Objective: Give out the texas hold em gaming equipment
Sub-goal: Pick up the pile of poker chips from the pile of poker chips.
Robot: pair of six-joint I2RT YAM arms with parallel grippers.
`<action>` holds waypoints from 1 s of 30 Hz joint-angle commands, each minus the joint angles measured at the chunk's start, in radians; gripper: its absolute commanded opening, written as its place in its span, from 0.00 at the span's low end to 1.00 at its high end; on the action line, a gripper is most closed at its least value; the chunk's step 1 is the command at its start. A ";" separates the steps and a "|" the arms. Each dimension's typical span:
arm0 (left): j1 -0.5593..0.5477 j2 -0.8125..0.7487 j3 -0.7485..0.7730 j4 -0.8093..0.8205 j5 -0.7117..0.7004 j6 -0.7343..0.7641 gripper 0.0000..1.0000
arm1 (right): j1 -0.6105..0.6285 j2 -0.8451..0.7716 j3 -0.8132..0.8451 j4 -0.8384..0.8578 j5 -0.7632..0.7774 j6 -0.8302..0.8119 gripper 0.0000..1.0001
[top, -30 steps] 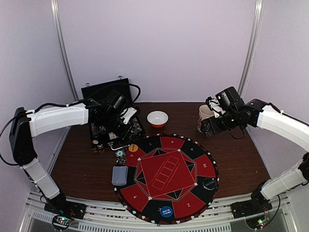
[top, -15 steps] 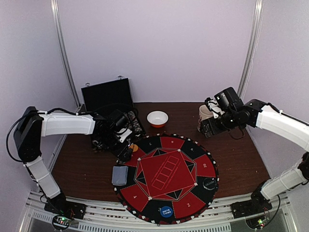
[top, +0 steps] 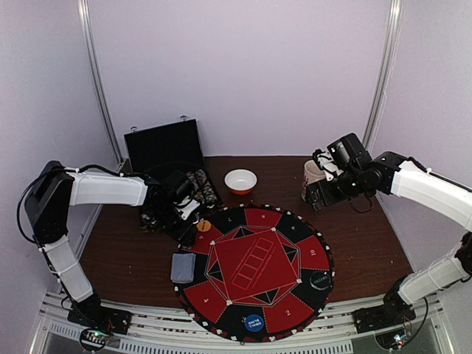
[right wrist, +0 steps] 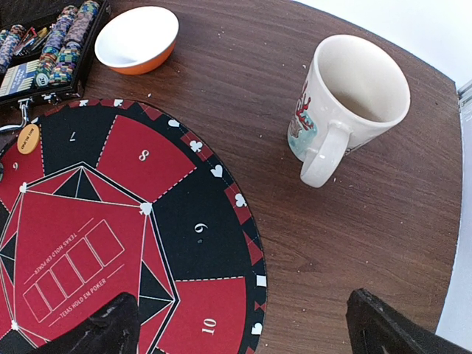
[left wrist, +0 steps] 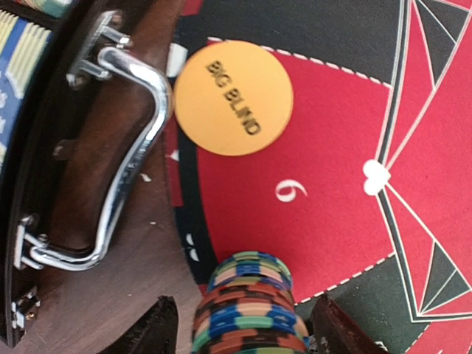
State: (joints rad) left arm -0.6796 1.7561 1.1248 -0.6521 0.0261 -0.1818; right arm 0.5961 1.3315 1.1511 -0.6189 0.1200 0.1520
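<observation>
A stack of multicoloured poker chips (left wrist: pixel 251 302) stands on the rim of the round mat (left wrist: pixel 332 147), by segment 6. My left gripper (left wrist: pixel 249 332) is low over it, and its jaws straddle the stack with narrow gaps on both sides. Just beyond lies the orange BIG BLIND disc (left wrist: pixel 233 97) (top: pixel 203 226). A grey-blue card deck (top: pixel 183 267), a blue disc (top: pixel 253 322) and a black disc (top: pixel 318 279) lie on the mat's rim. My right gripper (right wrist: pixel 247 328) hangs open and empty above the mat's right edge, near a mug.
The open black case (top: pixel 164 147), with rows of chips (right wrist: pixel 51 44) inside, stands at the back left, its chrome handle (left wrist: pixel 125 162) beside my left gripper. An orange-rimmed white bowl (top: pixel 240 180) and a white mug (right wrist: pixel 350 103) stand behind the mat.
My left gripper has dropped from the case to the mat's left rim, and its jaws have narrowed around the chip stack. The right arm has not moved.
</observation>
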 commanded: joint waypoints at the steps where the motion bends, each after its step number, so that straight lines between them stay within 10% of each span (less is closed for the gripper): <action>1: 0.007 0.000 -0.015 0.030 0.051 0.017 0.59 | 0.007 0.005 -0.010 -0.014 0.017 -0.010 1.00; 10: 0.007 -0.003 -0.020 0.028 0.048 0.026 0.00 | 0.007 0.006 -0.001 -0.021 0.020 -0.012 1.00; 30: -0.117 -0.040 0.180 -0.171 -0.011 0.037 0.00 | 0.007 -0.003 0.020 -0.029 0.017 -0.011 1.00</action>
State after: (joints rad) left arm -0.7017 1.7443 1.2362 -0.7540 0.0109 -0.1539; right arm 0.5961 1.3315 1.1511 -0.6231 0.1200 0.1398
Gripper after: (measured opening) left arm 0.389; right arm 1.000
